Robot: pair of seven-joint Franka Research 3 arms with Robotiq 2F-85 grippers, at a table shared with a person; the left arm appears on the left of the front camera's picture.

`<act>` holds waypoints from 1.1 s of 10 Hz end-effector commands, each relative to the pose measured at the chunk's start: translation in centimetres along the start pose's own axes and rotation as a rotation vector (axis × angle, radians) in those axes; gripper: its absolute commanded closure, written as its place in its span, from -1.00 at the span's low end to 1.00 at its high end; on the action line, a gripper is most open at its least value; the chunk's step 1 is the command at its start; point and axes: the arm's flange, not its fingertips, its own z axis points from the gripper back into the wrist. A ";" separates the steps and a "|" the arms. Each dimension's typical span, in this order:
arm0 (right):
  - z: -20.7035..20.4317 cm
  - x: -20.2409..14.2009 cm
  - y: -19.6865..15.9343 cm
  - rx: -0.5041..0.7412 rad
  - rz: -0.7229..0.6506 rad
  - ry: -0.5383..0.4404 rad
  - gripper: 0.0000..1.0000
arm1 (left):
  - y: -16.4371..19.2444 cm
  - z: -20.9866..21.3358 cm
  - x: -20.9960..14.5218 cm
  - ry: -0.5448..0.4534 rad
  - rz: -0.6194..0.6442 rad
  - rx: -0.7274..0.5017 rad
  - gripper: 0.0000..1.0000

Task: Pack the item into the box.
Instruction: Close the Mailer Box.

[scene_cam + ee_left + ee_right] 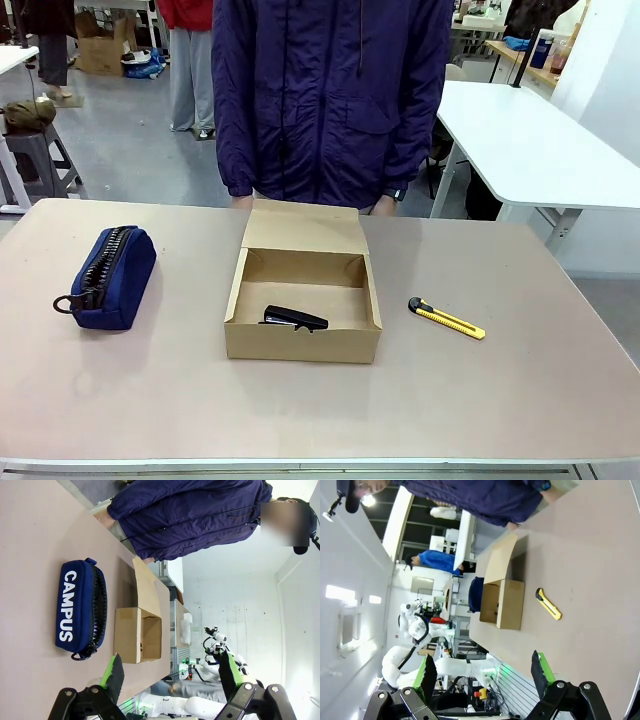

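Inside the brown box [303, 343], close to its near wall, the slim black item [294, 320] is lying flat, lengthwise along that wall. The box is sitting open on the table [300, 410], with its lid flap [303, 228] folded back at the far side, just in front of a person [330, 90] in a dark blue jacket who is standing at the table's far edge. Left of the box, well apart from it, a navy zip pouch [112, 277] is resting. Right of the box, a yellow-and-black utility knife [446, 318] is lying, also apart from it. Well back from the box, the left tool [170, 659] is being held with its green-padded fingers spread wide and nothing between them. The right tool [484, 660] is likewise being held wide open and empty, on the knife's side of the box
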 end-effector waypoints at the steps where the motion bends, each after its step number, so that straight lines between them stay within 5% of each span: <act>1: -0.1 -0.3 0.3 0.016 0.001 -0.008 -1.00 | 0.0 0.0 0.0 -0.007 -0.021 -0.019 -1.00; 11: -0.1 -0.3 0.3 0.016 0.001 -0.008 -1.00 | 0.0 0.0 0.0 -0.007 -0.021 -0.019 -1.00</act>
